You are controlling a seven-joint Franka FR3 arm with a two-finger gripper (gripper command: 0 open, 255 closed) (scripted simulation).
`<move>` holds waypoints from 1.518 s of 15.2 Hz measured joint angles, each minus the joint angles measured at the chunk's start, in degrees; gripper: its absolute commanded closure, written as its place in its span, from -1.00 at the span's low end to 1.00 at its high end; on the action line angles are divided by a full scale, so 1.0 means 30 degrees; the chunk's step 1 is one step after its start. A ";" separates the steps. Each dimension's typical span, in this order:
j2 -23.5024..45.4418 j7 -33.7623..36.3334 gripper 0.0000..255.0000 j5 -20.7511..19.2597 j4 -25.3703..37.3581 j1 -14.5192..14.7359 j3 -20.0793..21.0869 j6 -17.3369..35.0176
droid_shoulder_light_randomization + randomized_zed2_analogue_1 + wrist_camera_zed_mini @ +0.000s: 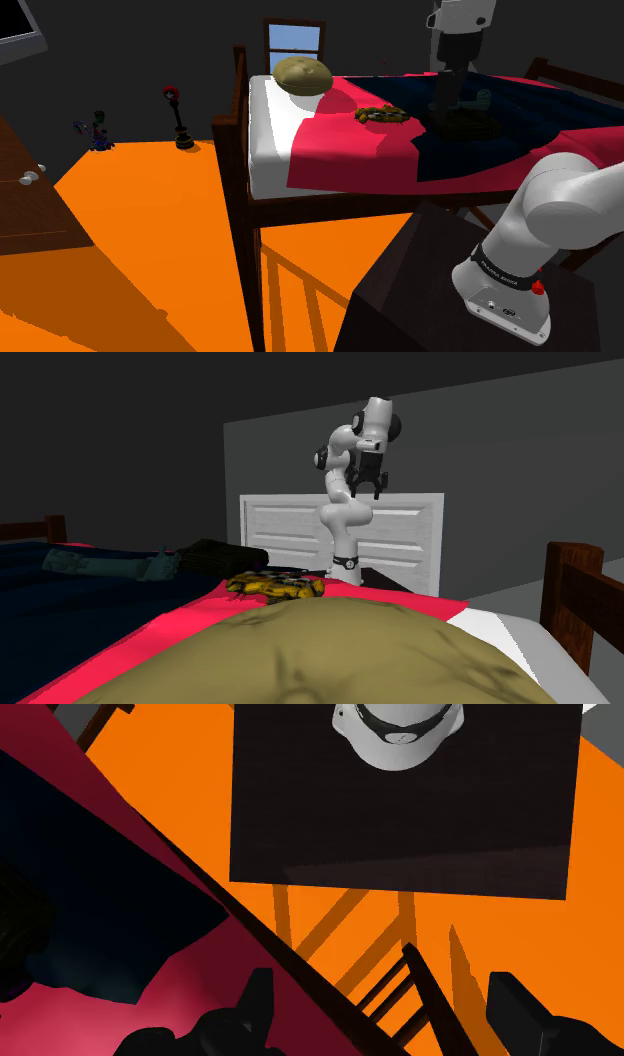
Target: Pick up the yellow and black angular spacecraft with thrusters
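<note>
Bedroom setting: orange floor (pixel 150 220), dark grey walls, and a bed (pixel 268 135) with white mattress, wooden frame and red-and-dark-blue blanket (pixel 340 150) as work surface.

1. Gripper (pixel 372 490): raised high, pointing down, empty. Fingers (pixel 520 1009) spread wide, with nothing clasped.

2. Directly beneath the gripper: dark box stand (pixel 400 834), carrying the base of the white arm (pixel 340 517).

3. Just beside the stand, likewise under the gripper: slanted wooden rails (pixel 395 979) over the floor, then the bed's edge with the blanket's red border.

4. Farther out, well below the gripper and well apart from it: yellow and black spacecraft (pixel 383 114), lying on the red part of the blanket, near the boundary with the dark blue part. Untouched by the fingers.

5. Near the spacecraft, on the dark blue part: dark bulky object (pixel 225 557), kind not discernible; beyond it, a teal object (pixel 100 564), lying flat.

6. Past the spacecraft, farther again from the gripper: olive pillow (pixel 303 76) at the far end of the mattress.

7. Behind the pillow: window (pixel 294 40) with blue panes.

8. Farthest from the gripper, across the floor: black post with red top (pixel 180 120), small figure (pixel 98 130), brown door (pixel 25 200) with pale knobs.

9. Behind the arm, on the side away from the bed: white panelled board (pixel 290 527) against the grey wall.
</note>
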 measured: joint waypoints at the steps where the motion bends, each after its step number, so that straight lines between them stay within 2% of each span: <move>1: 0.0000 0.0000 -1.00 0.0000 0.0000 0.0000 0.0000 0.0000; 5: 0.1264 -0.0556 -1.00 -0.0682 0.0158 -0.0508 -0.0997 0.1400; 12: 0.5361 -0.1373 -1.00 -0.1384 0.1716 -0.1295 -0.2840 0.4613; 17: 0.8270 -0.2124 -1.00 -0.1400 0.3126 -0.1774 -0.4155 0.6598; 23: 1.2130 -0.3331 -1.00 -0.0656 0.5854 -0.2295 -0.5622 0.8235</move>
